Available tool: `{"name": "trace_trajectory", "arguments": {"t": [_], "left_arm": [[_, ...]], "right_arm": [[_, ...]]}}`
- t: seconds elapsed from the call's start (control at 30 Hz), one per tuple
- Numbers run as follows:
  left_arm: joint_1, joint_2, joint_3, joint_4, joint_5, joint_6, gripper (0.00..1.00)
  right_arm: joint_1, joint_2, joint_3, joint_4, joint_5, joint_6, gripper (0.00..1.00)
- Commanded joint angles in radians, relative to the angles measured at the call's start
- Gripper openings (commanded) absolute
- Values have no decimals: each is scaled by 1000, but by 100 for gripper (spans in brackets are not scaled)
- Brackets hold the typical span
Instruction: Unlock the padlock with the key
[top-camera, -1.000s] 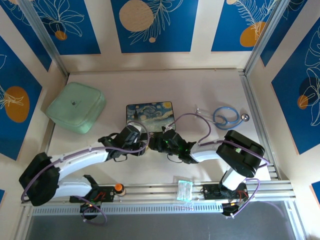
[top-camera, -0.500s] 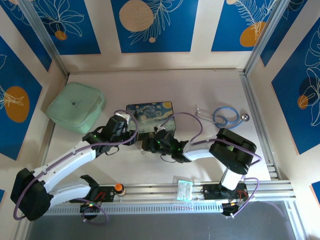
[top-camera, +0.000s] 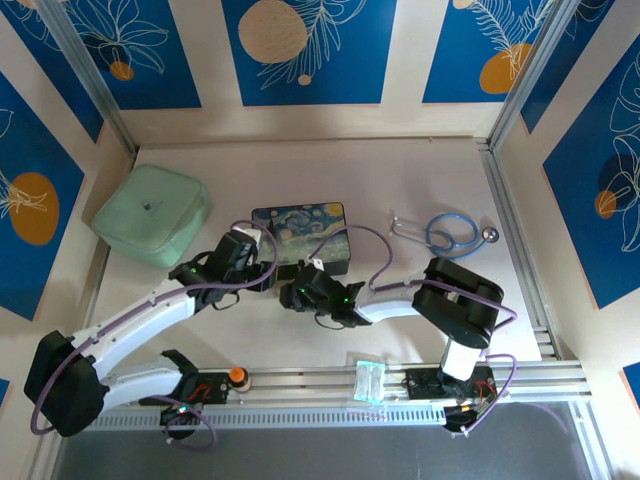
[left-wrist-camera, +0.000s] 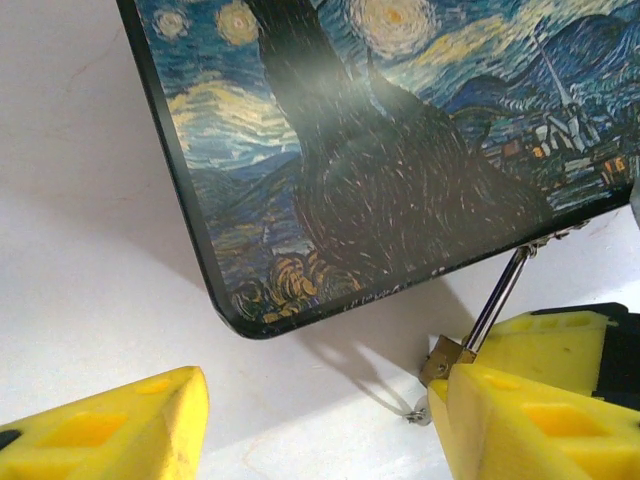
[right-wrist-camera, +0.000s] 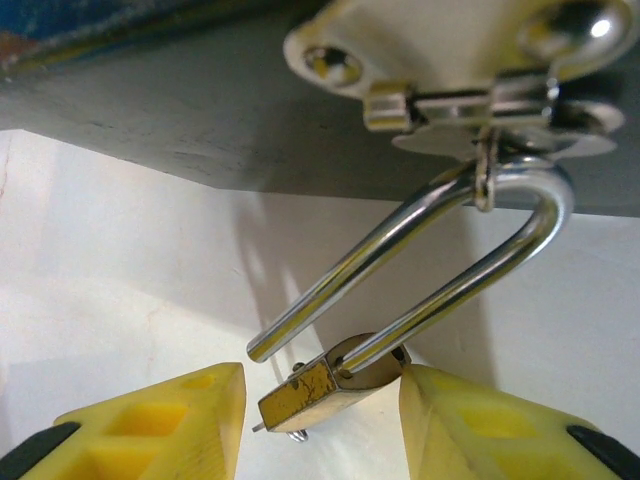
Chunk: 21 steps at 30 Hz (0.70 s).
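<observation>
Unlocking looks done: padlock (right-wrist-camera: 312, 388) hangs at 6 o'clock of the box (top-camera: 300, 225), one shackle (right-wrist-camera: 300, 325) leg free. Right hand (right-wrist-camera: 320, 385) stands narrow around its body, grip unclear; left hand (left-wrist-camera: 315, 400) wide, empty. Next, swing the shackle out

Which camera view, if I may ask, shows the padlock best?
Right wrist: the padlock hangs close-up from the box latch, shackle open. Left wrist catches its brass corner and one shackle leg; overhead, too small to tell.

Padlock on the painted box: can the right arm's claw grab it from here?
Probably yes: the padlock hangs with its brass body between the open fingers of the right gripper, with nothing in between.
</observation>
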Motion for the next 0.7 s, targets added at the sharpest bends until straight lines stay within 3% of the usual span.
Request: {"name": "trace_trajectory", "arguments": {"t": [0.0, 0.33, 0.67], "left_arm": [[6, 8, 22, 11, -5, -2, 64], [5, 37, 55, 25, 0, -5, 64], [9, 122, 207, 39, -84, 94, 64]], "right_arm": [[0, 43, 14, -82, 6, 20, 44], [-15, 59, 55, -195, 46, 59, 44], [-24, 56, 51, -209, 54, 65, 17]]}}
